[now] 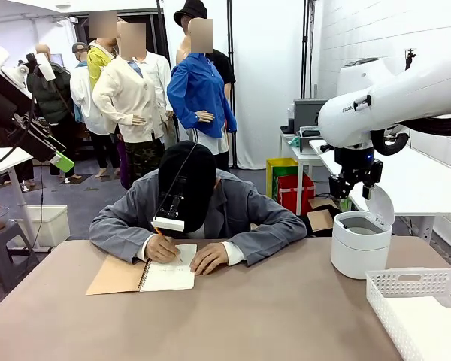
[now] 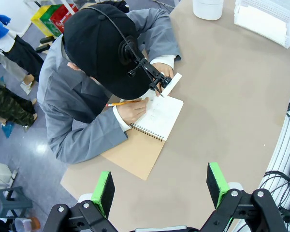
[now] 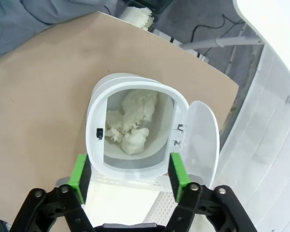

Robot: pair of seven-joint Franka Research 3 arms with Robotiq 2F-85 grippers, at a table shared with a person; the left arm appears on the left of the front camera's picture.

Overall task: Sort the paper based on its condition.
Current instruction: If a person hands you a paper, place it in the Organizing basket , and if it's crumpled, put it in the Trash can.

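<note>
Green-padded pincer (image 3: 129, 175) over wrinkly wads (image 3: 131, 123)

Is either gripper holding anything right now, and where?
Nothing: the right gripper hangs open over the bin; the left gripper is open too.

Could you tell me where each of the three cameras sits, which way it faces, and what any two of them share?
Front view: fixed on the robot's side, facing across the table at the writing person; the right arm hangs over the white bin.
Left wrist view: high above the table, looking down on the person and the notebook; the left gripper is open.
Right wrist view: straight down into the open bin onto crumpled paper; the right gripper is open.
Shared: bin and white basket appear in all three.
</note>
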